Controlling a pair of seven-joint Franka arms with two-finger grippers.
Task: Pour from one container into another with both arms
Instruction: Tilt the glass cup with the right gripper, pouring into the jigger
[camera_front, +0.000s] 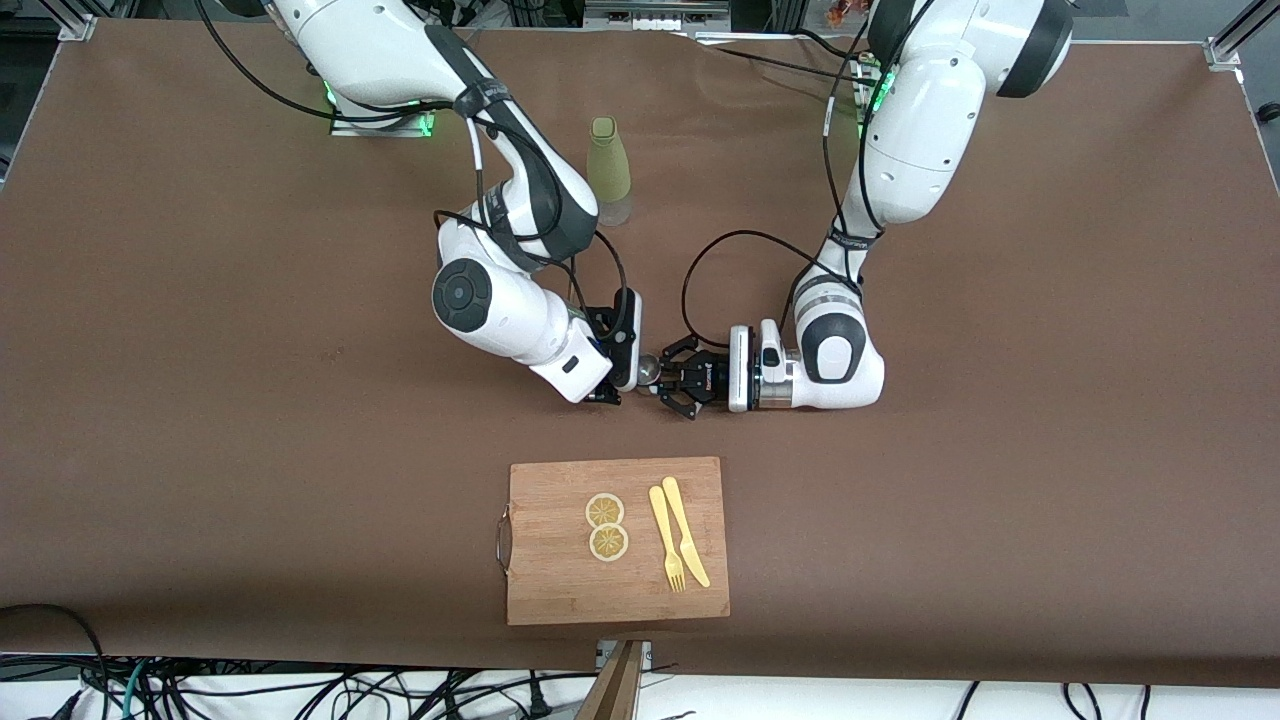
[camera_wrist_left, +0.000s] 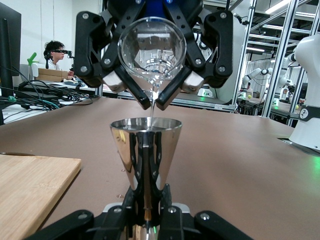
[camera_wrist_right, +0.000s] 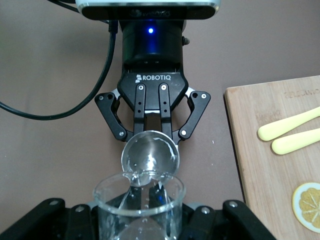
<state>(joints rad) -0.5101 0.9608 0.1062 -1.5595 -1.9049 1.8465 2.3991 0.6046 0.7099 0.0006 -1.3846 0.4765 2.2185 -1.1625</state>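
My left gripper (camera_wrist_left: 146, 192) is shut on the waist of the shiny steel jigger (camera_wrist_left: 146, 145), which stands upright with its mouth up. Just above it, my right gripper (camera_wrist_right: 139, 220) is shut on the clear glass tumbler (camera_wrist_right: 139, 202). The tumbler (camera_wrist_left: 151, 50) is tipped, and a thin clear stream (camera_wrist_left: 150, 111) runs from its lip into the jigger (camera_wrist_right: 150, 157). In the front view both grippers meet over mid-table: the left gripper (camera_front: 668, 385), the jigger (camera_front: 648, 368) and the right gripper (camera_front: 618, 385). There the tumbler is hidden by the right hand.
A tall olive-green bottle (camera_front: 608, 170) stands farther from the front camera than the grippers. A wooden cutting board (camera_front: 560, 590) lies nearer, carrying two lemon slices (camera_front: 605, 525), a yellow fork (camera_front: 667, 545) and a yellow knife (camera_front: 686, 530).
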